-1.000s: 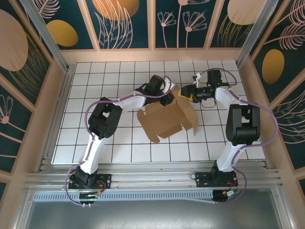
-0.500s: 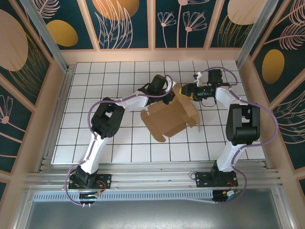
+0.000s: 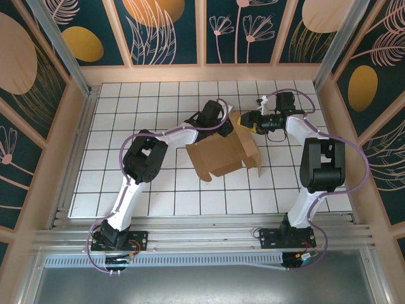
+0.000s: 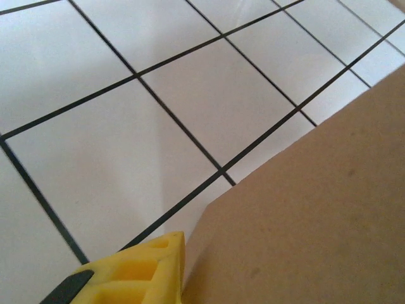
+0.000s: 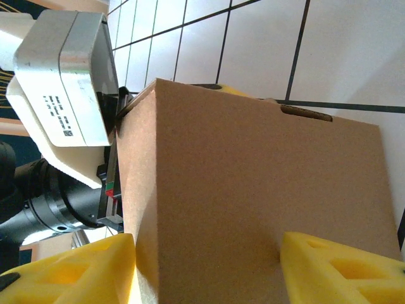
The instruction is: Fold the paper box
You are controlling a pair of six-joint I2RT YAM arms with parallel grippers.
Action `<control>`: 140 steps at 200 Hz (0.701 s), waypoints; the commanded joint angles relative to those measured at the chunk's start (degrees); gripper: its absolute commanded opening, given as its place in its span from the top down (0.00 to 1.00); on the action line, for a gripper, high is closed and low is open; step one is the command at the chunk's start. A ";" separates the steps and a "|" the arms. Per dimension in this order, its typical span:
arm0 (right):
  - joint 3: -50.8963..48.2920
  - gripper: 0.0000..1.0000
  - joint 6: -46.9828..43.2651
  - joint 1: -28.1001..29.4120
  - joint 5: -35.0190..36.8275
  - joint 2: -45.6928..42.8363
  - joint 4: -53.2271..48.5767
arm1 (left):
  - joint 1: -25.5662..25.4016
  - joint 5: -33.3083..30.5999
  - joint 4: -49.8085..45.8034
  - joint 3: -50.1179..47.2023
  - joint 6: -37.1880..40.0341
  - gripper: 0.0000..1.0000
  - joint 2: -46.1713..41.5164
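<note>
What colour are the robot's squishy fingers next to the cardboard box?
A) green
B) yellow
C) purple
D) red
B: in the right wrist view, the foam fingers next to the brown paper box are bright yellow.

- Robot test cell, lab-style: aluminium-profile frame boxes in the bench.
- White gridded tabletop, printed floral wall panels.
- Two robot arms bolted to a metal rail.
</note>
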 commanded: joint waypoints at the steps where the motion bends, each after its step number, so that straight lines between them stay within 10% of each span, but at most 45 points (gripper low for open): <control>1: -1.47 0.38 -1.11 0.83 0.66 1.99 -5.00 | 0.53 6.25 8.46 -0.16 2.27 0.75 1.89; 55: 0.54 0.38 -1.41 0.69 0.49 2.95 -6.39 | 1.28 15.97 13.03 1.34 9.42 0.54 4.08; 140: 0.92 0.38 -1.49 0.52 0.29 3.23 -7.05 | 1.65 9.97 4.96 5.79 11.27 0.89 5.46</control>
